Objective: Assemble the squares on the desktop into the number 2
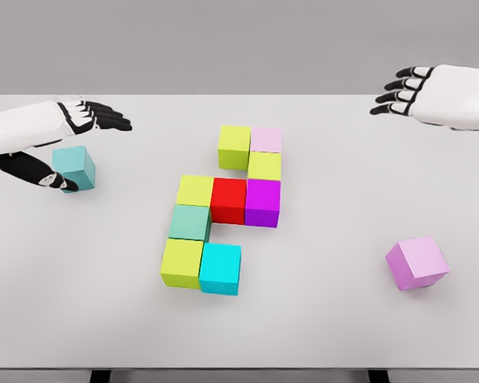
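Coloured cubes form a cluster mid-table: a yellow-green cube (234, 146) and pale pink cube (266, 139) on top, a yellow cube (264, 166) below, then a yellow cube (195, 191), red cube (228, 199) and magenta cube (263, 202), a teal-green cube (190, 223), and a lime cube (181, 262) beside a cyan cube (220, 268). A loose teal cube (74, 167) sits at the left, between the thumb and fingers of my left hand (72, 152), which is open around it. My right hand (407, 92) hovers open at the far right.
A loose lilac cube (417, 262) lies tilted at the right front of the white table (343, 319). The table's front edge runs along the bottom of the view.
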